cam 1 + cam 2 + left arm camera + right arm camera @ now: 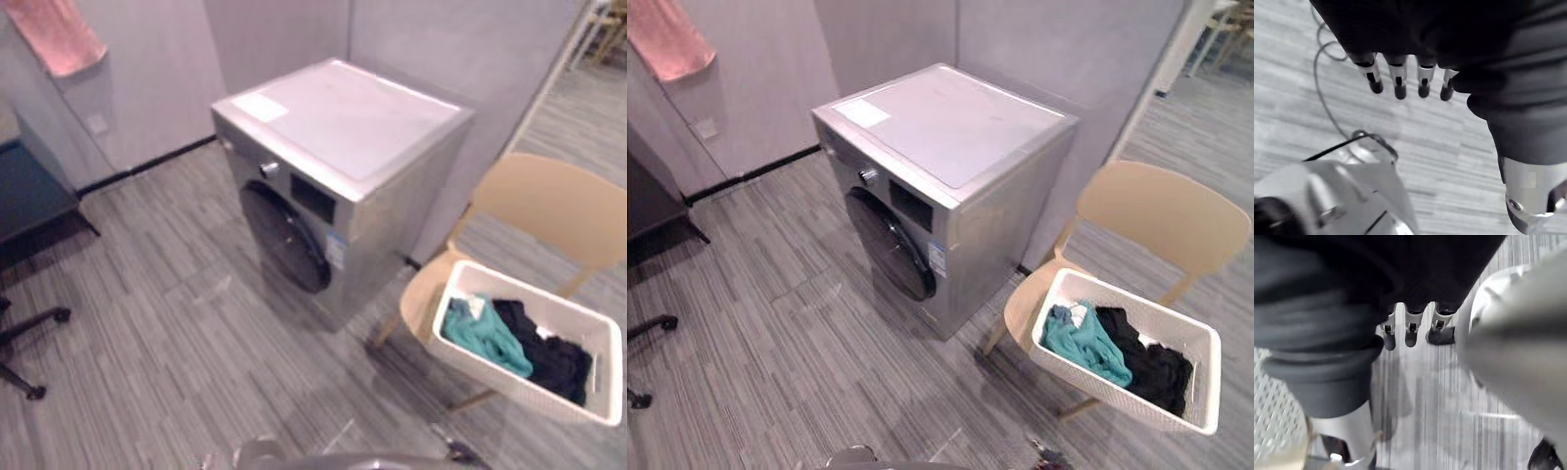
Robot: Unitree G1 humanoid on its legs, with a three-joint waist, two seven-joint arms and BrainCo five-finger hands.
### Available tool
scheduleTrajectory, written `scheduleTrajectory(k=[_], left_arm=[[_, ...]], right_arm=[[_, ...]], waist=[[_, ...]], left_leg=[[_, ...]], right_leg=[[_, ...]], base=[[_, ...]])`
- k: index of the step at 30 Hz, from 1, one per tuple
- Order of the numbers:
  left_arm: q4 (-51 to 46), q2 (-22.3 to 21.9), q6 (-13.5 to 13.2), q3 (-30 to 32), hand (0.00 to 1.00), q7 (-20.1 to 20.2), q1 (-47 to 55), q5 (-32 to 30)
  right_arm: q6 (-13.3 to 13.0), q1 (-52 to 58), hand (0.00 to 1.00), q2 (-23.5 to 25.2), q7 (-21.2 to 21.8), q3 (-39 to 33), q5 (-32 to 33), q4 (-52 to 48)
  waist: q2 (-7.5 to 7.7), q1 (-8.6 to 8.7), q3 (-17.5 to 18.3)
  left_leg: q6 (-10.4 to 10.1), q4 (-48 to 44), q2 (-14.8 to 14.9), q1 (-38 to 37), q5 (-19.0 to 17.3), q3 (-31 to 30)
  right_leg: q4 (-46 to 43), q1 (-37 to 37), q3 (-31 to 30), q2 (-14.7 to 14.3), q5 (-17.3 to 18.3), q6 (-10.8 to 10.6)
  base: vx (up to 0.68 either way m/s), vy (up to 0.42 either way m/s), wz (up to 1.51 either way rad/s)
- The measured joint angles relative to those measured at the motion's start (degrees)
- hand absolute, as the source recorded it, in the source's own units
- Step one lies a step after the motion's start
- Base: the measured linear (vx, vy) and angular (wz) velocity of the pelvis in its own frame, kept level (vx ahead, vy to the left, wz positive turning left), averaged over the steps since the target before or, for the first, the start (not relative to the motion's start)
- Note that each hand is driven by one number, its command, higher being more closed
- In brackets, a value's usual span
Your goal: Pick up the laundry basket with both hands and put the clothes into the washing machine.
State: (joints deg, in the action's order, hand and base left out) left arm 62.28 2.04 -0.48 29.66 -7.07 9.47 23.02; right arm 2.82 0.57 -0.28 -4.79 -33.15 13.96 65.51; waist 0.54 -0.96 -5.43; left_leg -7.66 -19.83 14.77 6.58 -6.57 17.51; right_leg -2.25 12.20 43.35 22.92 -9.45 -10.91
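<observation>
A white laundry basket (598,338) sits on the seat of a beige chair (558,211) at the right, holding a teal garment (485,333) and black clothes (549,357). To its left stands a silver washing machine (343,122) with its round dark door (286,237) closed. My left hand (1399,81) hangs over the grey floor, its fingers straight and holding nothing. My right hand (1410,330) also hangs over the floor with relaxed fingers and nothing in it. My right hand is close beside the basket.
A pink towel (59,39) hangs on the wall at the upper left. A dark desk (29,196) and an office chair's base (29,343) stand at the left. Grey floor (176,333) stretches in front of the machine.
</observation>
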Motion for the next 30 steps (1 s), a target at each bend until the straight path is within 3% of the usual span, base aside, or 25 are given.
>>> scheduleTrajectory(k=[1, 4, 5, 6, 7, 8, 9, 10, 11, 12, 13, 14, 15, 16, 17, 19, 21, 22, 26, 28, 30], left_arm=[[-0.2, 0.3, -0.1, -1.1, 0.0, -0.2, -0.7, 0.0], [-2.2, -0.4, -0.7, -5.6, 0.0, -0.5, -3.1, 0.5], [-2.1, -1.3, -0.7, -7.3, 0.0, -0.5, -3.8, 0.5], [-2.1, -1.3, -0.8, -8.8, 0.0, -0.5, -3.8, 0.4], [-2.1, -1.3, -1.0, -9.7, 0.0, -0.5, -3.8, 0.3], [-2.1, -1.5, -1.2, -10.9, 0.0, -0.5, -3.9, 0.1], [-2.0, -0.5, -1.4, -12.1, 0.0, -0.6, -4.5, -0.4], [-1.8, 0.7, -1.3, -12.3, 0.0, -0.6, -4.8, -1.3], [-1.6, 1.2, -1.3, -12.5, 0.0, -0.6, -4.8, -1.5], [-1.0, 1.7, -0.9, -13.3, 0.0, -0.4, -4.5, -3.5], [-0.9, 1.5, -0.9, -13.3, 0.0, -0.3, -4.3, -3.7], [-0.8, 0.6, -0.5, -12.8, 0.0, 0.2, -3.9, -4.0], [-0.8, 0.2, -0.4, -12.5, 0.0, 0.6, -4.1, -4.4], [-0.8, -0.3, -0.3, -11.7, 0.0, 1.0, -4.4, -5.9], [-0.7, 0.0, -0.1, -10.4, 0.0, 1.3, -4.6, -6.8], [-0.8, -2.6, 0.0, -6.8, 0.0, 1.7, -4.3, -8.0], [-1.0, -3.7, 0.0, -4.5, 0.0, 1.7, -4.3, -8.1], [-1.1, -4.2, 0.0, -3.6, 0.0, 1.8, -4.1, -8.0], [-2.2, -5.1, -0.2, -1.9, 0.0, 2.0, -3.7, -7.4], [-3.8, -5.2, -0.3, -1.4, 0.0, 2.1, -3.3, -7.2], [-4.6, -5.7, -0.5, 1.4, 0.0, 1.9, -3.1, -5.6]], right_arm=[[0.0, -0.4, 0.0, 0.1, 0.0, 0.1, 0.0, 0.1], [0.0, -1.6, 0.0, -0.9, -0.1, 2.7, -0.1, -0.1], [0.0, -2.3, 0.0, -1.4, -0.1, 2.8, -0.1, -0.3], [0.1, -1.7, 0.0, -2.4, -0.2, 2.8, -0.1, -0.8], [0.0, -1.3, 0.0, -2.8, -0.3, 2.9, -0.1, -1.5], [-0.2, -1.2, 0.0, -3.7, -0.3, 3.3, -0.1, -1.9], [-0.2, -1.6, 0.0, -3.7, -0.2, 4.3, -0.1, -2.4], [-0.2, -2.1, 0.0, -2.9, 0.0, 5.0, -0.1, -3.2], [-0.2, -2.0, 0.0, -2.3, 0.0, 5.0, 0.0, -3.6], [-0.3, -1.1, 0.0, -0.6, 0.1, 6.2, 0.5, -4.5], [-0.3, -1.0, 0.0, -0.4, 0.1, 6.6, 0.8, -4.5], [-0.3, -0.4, 0.0, 0.3, 0.4, 7.3, 1.5, -4.8], [-0.4, 0.0, 0.0, 0.6, 0.6, 7.2, 1.8, -5.4], [-0.5, 0.9, 0.0, 0.8, 1.2, 7.2, 2.2, -6.1], [-0.6, 1.7, 0.0, 1.1, 1.3, 7.1, 2.4, -6.2], [-1.0, 2.5, 0.0, 1.2, 1.1, 5.0, 2.4, -6.6], [-1.3, 2.8, 0.0, 1.2, 1.2, 4.3, 2.4, -7.1], [-1.3, 3.4, 0.0, 1.4, 1.2, 3.9, 2.4, -7.6], [-1.4, 3.1, 0.0, 2.3, 1.3, 4.2, 2.3, -9.1], [-1.3, 3.3, 0.0, 2.9, 1.2, 5.7, 2.2, -11.2], [-1.3, 4.7, 0.0, 3.2, 1.2, 10.1, 2.2, -15.8]], waist=[[0.02, -0.1, 0.1], [0.47, -0.09, 0.4], [0.62, 0.13, 0.4], [-0.03, 0.22, 0.6], [-0.64, 0.17, 0.5], [-1.4, 0.24, 0.2], [-2.05, 0.49, -1.2], [-2.45, 0.59, -2.4], [-1.97, 0.81, -2.5], [-0.19, 1.17, -3.3], [-0.04, 1.3, -3.4], [0.22, 1.79, -3.4], [0.18, 1.83, -3.4], [0.43, 2.17, -3.3], [1.79, 2.52, -3.3], [-0.72, 1.87, -2.9], [-1.78, 2.07, -2.9], [-2.1, 2.01, -2.8], [-2.04, 1.63, -2.3], [-1.32, 1.49, -2.4], [-1.39, 0.85, -3.1]], left_leg=[[0.1, 0.0, -0.4, -0.1, -0.1, -0.1], [1.4, 4.0, -5.2, -2.8, -1.0, -0.1], [2.4, 6.3, -8.1, -3.7, -0.6, -0.5], [3.8, 9.0, -10.5, -5.9, 0.2, -0.9], [4.6, 10.5, -11.4, -6.9, 0.7, -1.5], [5.6, 12.2, -11.7, -8.3, 1.1, -2.5], [6.5, 13.2, -11.4, -10.0, 1.1, -4.1], [6.5, 14.3, -10.6, -11.3, 1.2, -6.0], [6.5, 14.9, -10.3, -11.9, 1.2, -6.7], [6.6, 16.2, -10.2, -14.2, 1.4, -8.5], [6.6, 16.4, -10.2, -14.5, 1.4, -8.9], [6.5, 17.1, -10.1, -15.0, 1.5, -10.0], [6.4, 17.4, -10.0, -15.2, 1.5, -10.6], [6.0, 17.8, -10.1, -15.3, 1.5, -11.7], [4.7, 18.1, -10.8, -15.4, 1.1, -13.1], [3.8, 18.1, -8.4, -15.2, 1.1, -11.6], [3.2, 18.9, -7.1, -16.1, 1.4, -10.8], [2.3, 19.8, -6.2, -17.4, 2.0, -10.1], [1.7, 17.2, -5.3, -17.5, 1.6, -8.2], [0.5, 5.3, -4.7, -11.9, -1.5, -7.3], [-0.2, -14.2, -2.5, -3.1, -2.5, -7.9]], right_leg=[[-1.1, 0.1, 0.5, 0.8, -0.9, 0.2], [-9.0, -0.7, 0.5, 7.3, -2.8, 1.3], [-13.0, -1.7, 0.5, 11.1, -4.5, 3.5], [-16.8, -3.2, 0.5, 14.2, -8.3, 8.4], [-18.8, -3.8, 0.2, 15.4, -11.1, 12.1], [-23.0, -5.4, -2.7, 16.7, -13.2, 17.3], [-32.9, -9.7, -10.9, 14.5, -4.2, 15.7], [-40.3, -13.6, -17.1, 8.1, 7.2, 9.1], [-42.4, -14.6, -18.7, 5.2, 10.8, 8.7], [-44.5, -16.9, -19.0, -2.1, 17.8, 9.5], [-44.3, -17.3, -19.1, -3.2, 18.7, 9.5], [-42.0, -19.6, -20.2, -7.4, 21.4, 8.9], [-39.8, -20.6, -20.8, -9.2, 22.2, 8.8], [-31.4, -21.2, -23.0, -12.5, 22.0, 8.1], [-21.4, -19.9, -25.2, -14.2, 18.4, 11.2], [-16.9, -18.0, -23.2, -17.1, 17.4, 11.7], [-15.0, -16.1, -22.0, -18.4, 17.3, 11.8], [-13.4, -14.0, -21.2, -19.4, 17.2, 12.0], [-8.9, -10.9, -21.1, -21.1, 16.1, 12.3], [-7.1, -10.3, -21.2, -20.9, 16.0, 11.7], [-7.3, -9.4, -21.6, -20.8, 15.9, 11.9]], base=[[0.16, 0.212, 0.48], [0.12, 0.211, 0.4], [0.17, 0.249, 0.39], [0.18, 0.251, 0.44], [0.19, 0.216, 0.5], [0.16, 0.124, 0.55], [0.19, 0.09, 0.69], [0.15, 0.049, 0.64], [0.18, 0.01, 0.91], [0.14, -0.006, 0.71], [0.19, -0.025, 0.77], [0.1, -0.042, 0.42], [0.11, -0.083, 0.64], [0.11, -0.12, 0.74], [0.16, -0.176, 0.65], [0.18, -0.16, 0.23], [0.19, -0.118, 0.24], [0.18, -0.114, 0.27], [0.11, -0.056, 0.03], [0.01, 0.005, 0.02], [0.02, 0.057, -0.17]])
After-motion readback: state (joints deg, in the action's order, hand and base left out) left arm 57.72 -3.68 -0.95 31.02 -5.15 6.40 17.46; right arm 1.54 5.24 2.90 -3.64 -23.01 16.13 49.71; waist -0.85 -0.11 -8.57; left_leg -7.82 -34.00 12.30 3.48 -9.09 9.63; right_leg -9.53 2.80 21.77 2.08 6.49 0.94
